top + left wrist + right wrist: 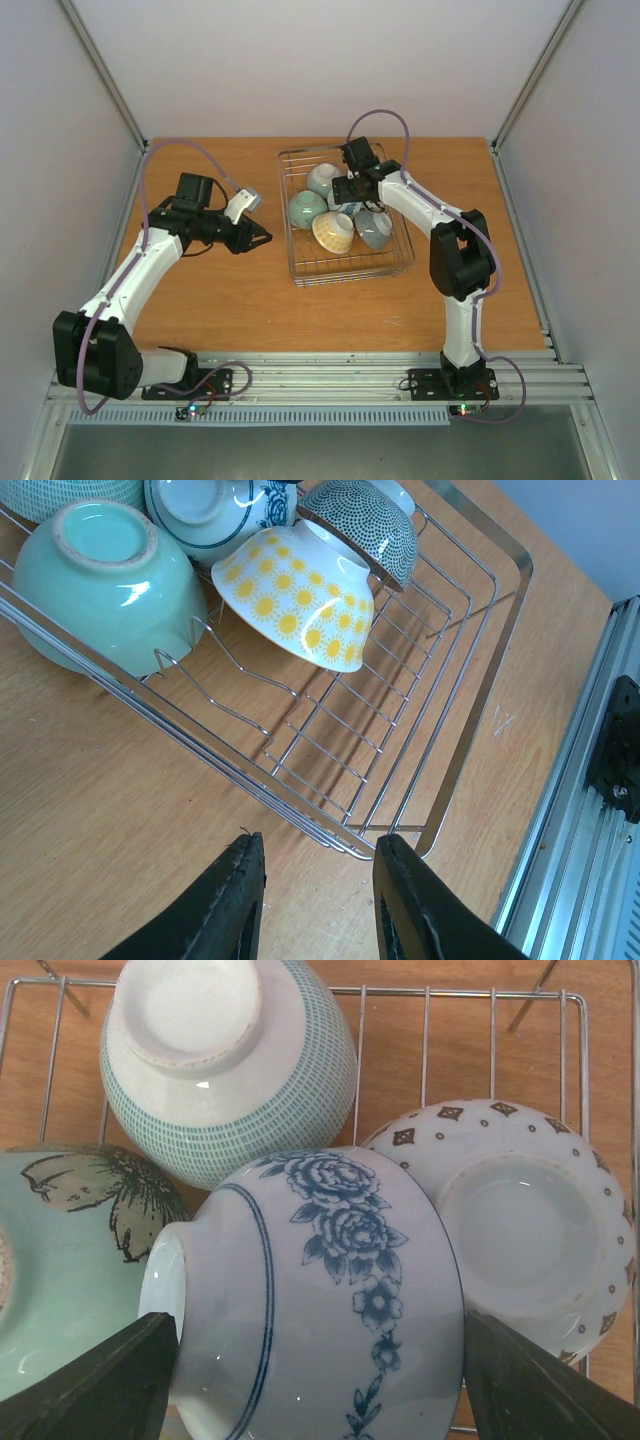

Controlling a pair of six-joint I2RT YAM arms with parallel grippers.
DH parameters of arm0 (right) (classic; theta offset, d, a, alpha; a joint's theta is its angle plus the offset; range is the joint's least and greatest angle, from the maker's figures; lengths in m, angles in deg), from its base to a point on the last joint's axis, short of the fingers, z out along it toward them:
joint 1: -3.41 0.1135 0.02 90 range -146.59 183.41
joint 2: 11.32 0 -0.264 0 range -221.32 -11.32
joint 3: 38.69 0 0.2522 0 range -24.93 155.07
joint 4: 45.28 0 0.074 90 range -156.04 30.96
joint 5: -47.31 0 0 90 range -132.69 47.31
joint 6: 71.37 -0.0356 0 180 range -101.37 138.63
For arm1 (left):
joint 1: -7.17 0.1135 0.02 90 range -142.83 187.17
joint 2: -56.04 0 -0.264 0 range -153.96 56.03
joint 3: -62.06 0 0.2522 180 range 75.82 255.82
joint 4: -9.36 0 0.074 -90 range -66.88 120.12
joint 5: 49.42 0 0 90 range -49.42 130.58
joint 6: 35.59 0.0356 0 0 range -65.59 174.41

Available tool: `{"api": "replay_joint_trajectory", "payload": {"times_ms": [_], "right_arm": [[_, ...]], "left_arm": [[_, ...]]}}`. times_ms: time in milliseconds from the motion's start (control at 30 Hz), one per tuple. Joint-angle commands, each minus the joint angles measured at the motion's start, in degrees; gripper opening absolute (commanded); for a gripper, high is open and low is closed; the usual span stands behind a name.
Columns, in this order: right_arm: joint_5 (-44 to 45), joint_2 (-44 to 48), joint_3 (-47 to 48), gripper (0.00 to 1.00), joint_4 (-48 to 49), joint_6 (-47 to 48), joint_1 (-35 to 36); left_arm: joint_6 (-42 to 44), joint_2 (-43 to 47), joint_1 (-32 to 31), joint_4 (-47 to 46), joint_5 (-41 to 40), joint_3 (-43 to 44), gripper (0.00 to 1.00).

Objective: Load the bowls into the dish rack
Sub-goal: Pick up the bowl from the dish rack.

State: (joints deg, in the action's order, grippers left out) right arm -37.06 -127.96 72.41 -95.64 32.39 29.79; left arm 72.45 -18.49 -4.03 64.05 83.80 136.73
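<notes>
The wire dish rack (352,272) stands at the table's middle back and holds several bowls: pale green (305,210), cream-yellow patterned (333,232), dark-dotted (375,228) and teal-gridded (322,178). My right gripper (352,190) reaches down into the rack. In the right wrist view it (320,1385) is closing on a white bowl with blue flowers (320,1280), lying on its side, between foot and rim. Around it sit the gridded bowl (230,1070), a dotted bowl (520,1230) and the green bowl (70,1250). My left gripper (262,238) (318,880) is open and empty, just outside the rack's (480,680) left side.
A ribbed aluminium rail (330,375) runs along the near edge and shows in the left wrist view (580,810). White walls close in the table on three sides. Bare wood (200,290) lies left of the rack and in front of it.
</notes>
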Motion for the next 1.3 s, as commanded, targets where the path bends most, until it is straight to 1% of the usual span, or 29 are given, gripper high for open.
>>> {"api": "replay_joint_trajectory", "payload": {"times_ms": [0, 133, 267, 333, 433, 533, 800, 933, 1267], "right_arm": [[1.34, -1.01, 1.20, 0.74, -0.22, -0.48, 0.35], [1.43, -0.67, 0.84, 0.66, -0.29, -0.71, 0.44], [1.81, 0.18, -0.19, 0.56, 0.39, -0.97, 0.44], [1.84, 0.42, -0.52, 0.52, 0.50, -0.95, 0.44], [2.41, 0.57, -0.94, 0.40, 0.69, -1.09, 0.43], [3.50, 0.92, -1.80, 0.30, 1.18, -1.73, 0.44], [5.86, 3.57, -3.88, 0.13, 3.68, -2.10, 0.44], [6.79, 4.97, -4.57, 0.02, 4.78, -1.81, 0.44], [6.99, 8.77, -8.47, 0.01, 9.79, -1.22, 0.44]], "left_arm": [[0.85, -0.26, 0.48, -0.67, 0.75, -0.52, 0.31], [0.89, -0.36, 0.49, -0.66, 0.77, -0.61, 0.31], [0.85, -0.35, 0.48, -0.68, 0.81, -0.63, 0.31], [0.85, -0.36, 0.48, -0.67, 0.89, -0.61, 0.31], [0.85, -0.29, 0.53, -0.67, 0.99, -0.62, 0.31], [0.85, -0.24, 0.48, -0.76, 1.05, -0.65, 0.31], [0.85, -0.45, 0.48, -0.77, 1.23, -0.70, 0.31], [0.85, -0.59, 0.48, -0.84, 1.25, -0.70, 0.31], [0.85, -0.88, 0.48, -0.81, 1.34, -0.70, 0.31]]}}
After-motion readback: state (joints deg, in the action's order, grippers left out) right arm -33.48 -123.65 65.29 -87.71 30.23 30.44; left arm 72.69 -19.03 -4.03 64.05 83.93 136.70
